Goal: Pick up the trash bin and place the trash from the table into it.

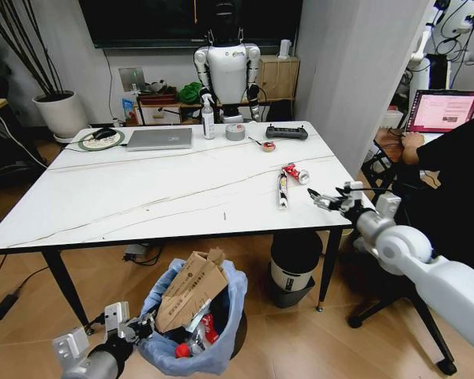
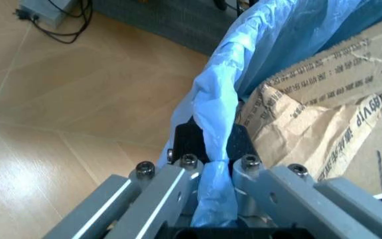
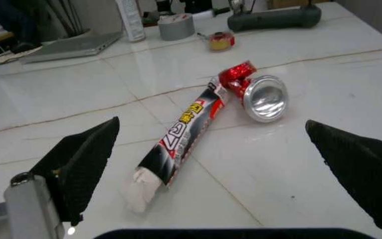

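With my left gripper [image 2: 214, 199] pinching the bin [image 1: 221, 347] bag's rim, cardboard [image 1: 191, 294] already inside, my right gripper [image 3: 211, 169] hangs wide open near seemingly the last two wrappers [image 3: 184, 129] on the table [image 1: 142, 197].

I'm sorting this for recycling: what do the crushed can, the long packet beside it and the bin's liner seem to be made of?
The crushed can looks like thin metal: a bright mirror-like silver end and a dented red body. The long packet seems glossy printed plastic or foil film, crumpled white at one end. The bin's liner looks like thin light-blue plastic film, crinkled and bunched where the left gripper pinches it.
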`<state>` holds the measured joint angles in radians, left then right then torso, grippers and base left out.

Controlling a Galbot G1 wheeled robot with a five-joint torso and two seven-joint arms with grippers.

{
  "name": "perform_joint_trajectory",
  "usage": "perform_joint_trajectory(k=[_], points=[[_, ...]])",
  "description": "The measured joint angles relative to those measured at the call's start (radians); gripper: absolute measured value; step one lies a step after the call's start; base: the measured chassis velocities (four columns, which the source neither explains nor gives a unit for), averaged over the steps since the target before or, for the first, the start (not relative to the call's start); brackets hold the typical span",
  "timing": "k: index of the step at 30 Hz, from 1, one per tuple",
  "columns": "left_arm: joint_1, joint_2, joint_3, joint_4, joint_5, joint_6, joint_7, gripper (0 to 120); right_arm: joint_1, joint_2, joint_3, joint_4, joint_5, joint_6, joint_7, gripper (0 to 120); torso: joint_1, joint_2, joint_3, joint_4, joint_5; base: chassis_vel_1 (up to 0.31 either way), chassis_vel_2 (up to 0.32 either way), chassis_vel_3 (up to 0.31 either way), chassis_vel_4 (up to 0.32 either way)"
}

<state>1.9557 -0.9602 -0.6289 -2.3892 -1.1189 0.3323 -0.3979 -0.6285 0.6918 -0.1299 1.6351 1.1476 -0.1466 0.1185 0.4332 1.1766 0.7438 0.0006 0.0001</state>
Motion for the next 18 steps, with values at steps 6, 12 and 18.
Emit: perform_joint_trajectory(k=[6,12,18], points=[[0.003,-0.006,-0.006,-0.005,0.001,0.000,-0.001,0,0.092,0.063,-0.124,-0.070,0.007,-0.008,0.006,100,0.000,0.000,0.000,-0.0004,0.0001,0.000,0.000,0.000,0.000],[0.001,-0.003,-0.008,-0.006,0.000,0.000,-0.002,0,0.147,0.122,-0.198,-0.139,-0.002,-0.014,0.019,100,0.000,0.000,0.000,-0.0003,-0.0001,0.000,0.000,0.000,0.000],[-0.005,-0.011,-0.003,0.000,0.000,0.000,-0.002,0,0.185,0.155,-0.231,-0.188,-0.005,-0.014,0.018,100,0.000,0.000,0.000,-0.0003,-0.0003,0.000,0.000,0.000,0.000]])
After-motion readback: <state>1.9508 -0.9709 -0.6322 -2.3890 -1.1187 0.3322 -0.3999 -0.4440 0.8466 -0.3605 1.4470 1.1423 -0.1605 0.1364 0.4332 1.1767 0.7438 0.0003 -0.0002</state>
